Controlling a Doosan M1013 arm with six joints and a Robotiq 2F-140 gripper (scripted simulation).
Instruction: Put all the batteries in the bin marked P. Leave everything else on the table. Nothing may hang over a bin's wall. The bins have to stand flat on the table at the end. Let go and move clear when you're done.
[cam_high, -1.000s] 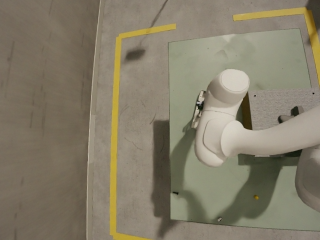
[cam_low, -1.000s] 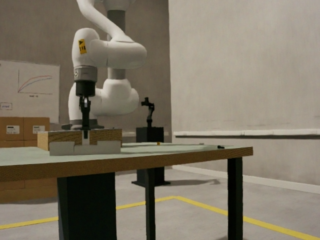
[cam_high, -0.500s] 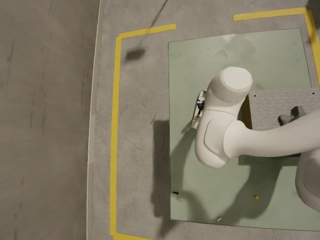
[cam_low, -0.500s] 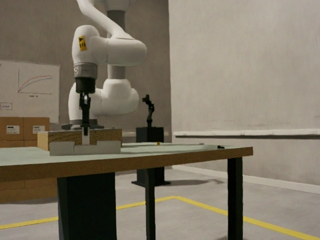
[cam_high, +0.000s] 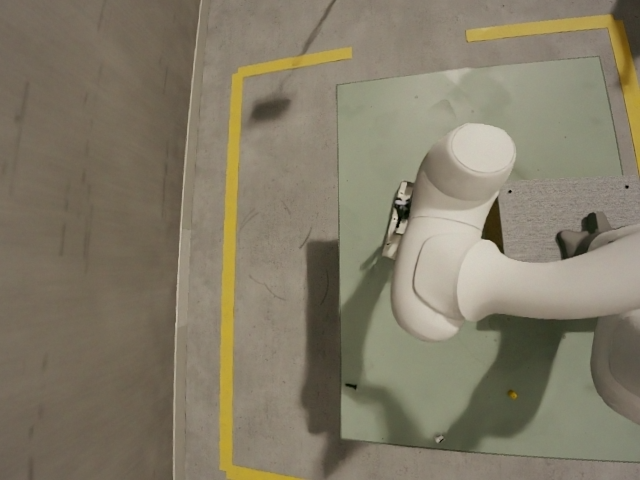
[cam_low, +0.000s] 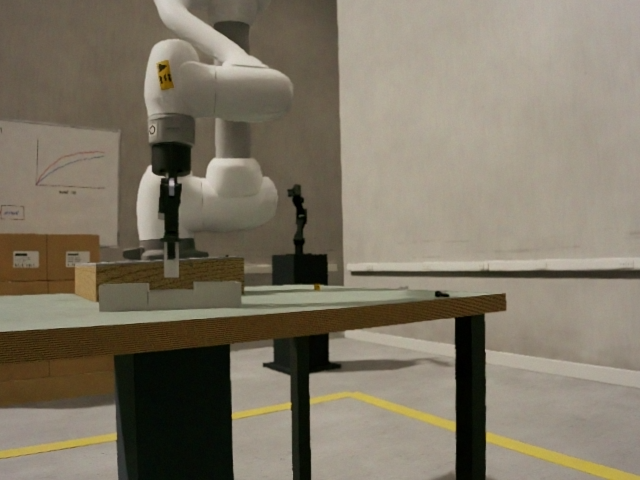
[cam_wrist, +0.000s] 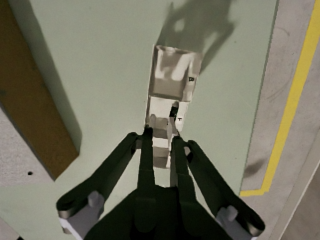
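Note:
Two white open bins (cam_wrist: 172, 75) (cam_low: 124, 298) (cam_high: 391, 246) stand end to end on the green table top (cam_high: 465, 98). Their small marks are too small to read. My gripper (cam_wrist: 161, 122) (cam_low: 171, 258) points straight down over the nearer bin, fingers a little apart with nothing gripped between them. A small dark, battery-like thing (cam_wrist: 173, 109) lies inside that nearer bin, just beyond my fingertips. In the top view my arm hides most of the bins.
A wooden block with a grey top (cam_high: 563, 206) (cam_low: 211, 268) (cam_wrist: 30, 100) stands well apart from the bins. A black screw (cam_high: 352, 385) (cam_low: 440, 294), a small yellow piece (cam_high: 512, 394) (cam_low: 316, 286) and a small pale piece (cam_high: 439, 439) lie near the table's edges.

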